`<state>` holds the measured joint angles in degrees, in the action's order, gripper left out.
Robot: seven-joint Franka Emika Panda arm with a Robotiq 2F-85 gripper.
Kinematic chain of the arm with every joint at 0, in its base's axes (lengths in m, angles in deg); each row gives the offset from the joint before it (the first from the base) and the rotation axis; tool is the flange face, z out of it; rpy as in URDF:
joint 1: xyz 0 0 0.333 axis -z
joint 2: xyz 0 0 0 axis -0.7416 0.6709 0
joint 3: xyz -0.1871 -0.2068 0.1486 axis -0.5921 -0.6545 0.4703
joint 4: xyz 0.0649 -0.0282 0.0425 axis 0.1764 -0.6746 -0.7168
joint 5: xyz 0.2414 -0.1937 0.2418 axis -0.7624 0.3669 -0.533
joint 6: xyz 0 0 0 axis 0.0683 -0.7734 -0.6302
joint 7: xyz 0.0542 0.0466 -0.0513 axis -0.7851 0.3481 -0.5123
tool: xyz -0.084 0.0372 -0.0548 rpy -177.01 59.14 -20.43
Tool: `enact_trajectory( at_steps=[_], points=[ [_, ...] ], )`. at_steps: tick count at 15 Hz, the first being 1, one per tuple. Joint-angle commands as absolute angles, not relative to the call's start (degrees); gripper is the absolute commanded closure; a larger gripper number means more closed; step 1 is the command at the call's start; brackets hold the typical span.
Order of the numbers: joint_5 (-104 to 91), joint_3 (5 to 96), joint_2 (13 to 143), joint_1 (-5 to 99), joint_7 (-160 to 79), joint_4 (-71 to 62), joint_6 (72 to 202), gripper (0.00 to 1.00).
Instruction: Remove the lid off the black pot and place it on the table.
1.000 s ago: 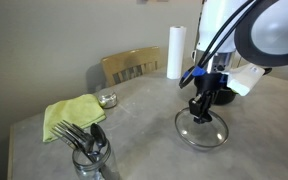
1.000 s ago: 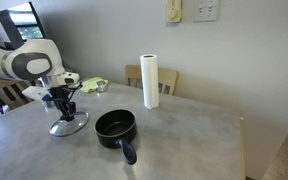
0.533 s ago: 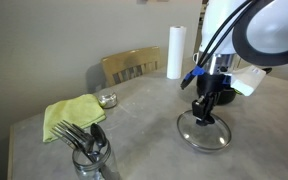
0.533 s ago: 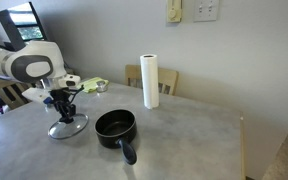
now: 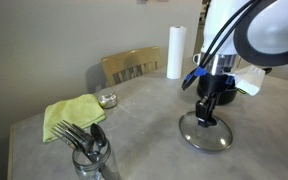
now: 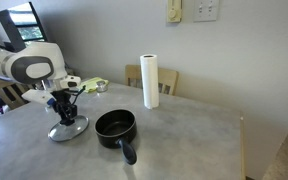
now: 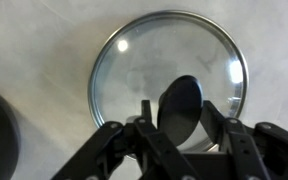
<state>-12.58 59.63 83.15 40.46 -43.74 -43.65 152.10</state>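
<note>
The glass lid with a metal rim lies low on the grey table, off the black pot. It also shows in an exterior view to the left of the pot, and in the wrist view. My gripper stands straight over the lid, also seen in an exterior view. In the wrist view my fingers are partly open around the lid's black knob. The pot is open, its long handle pointing toward the table's front.
A paper towel roll stands at the back near a wooden chair. A yellow cloth, a small metal dish and a glass jar of forks sit at one end of the table.
My gripper and the lid have shifted a little sideways and downward, away from the pot. The pot has not moved.
</note>
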Motion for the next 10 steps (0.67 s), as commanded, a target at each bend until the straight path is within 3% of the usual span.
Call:
enact_trajectory(
  at_steps=[1,3,10],
  points=[
    [-13.5,61.1,81.3,42.5,-47.6,-44.6,150.8,0.16],
    [-13.0,61.1,80.3,42.6,-48.6,-44.9,150.5,0.00],
    [-13.2,60.9,69.1,42.5,-52.6,-43.0,134.6,0.00]
  ],
)
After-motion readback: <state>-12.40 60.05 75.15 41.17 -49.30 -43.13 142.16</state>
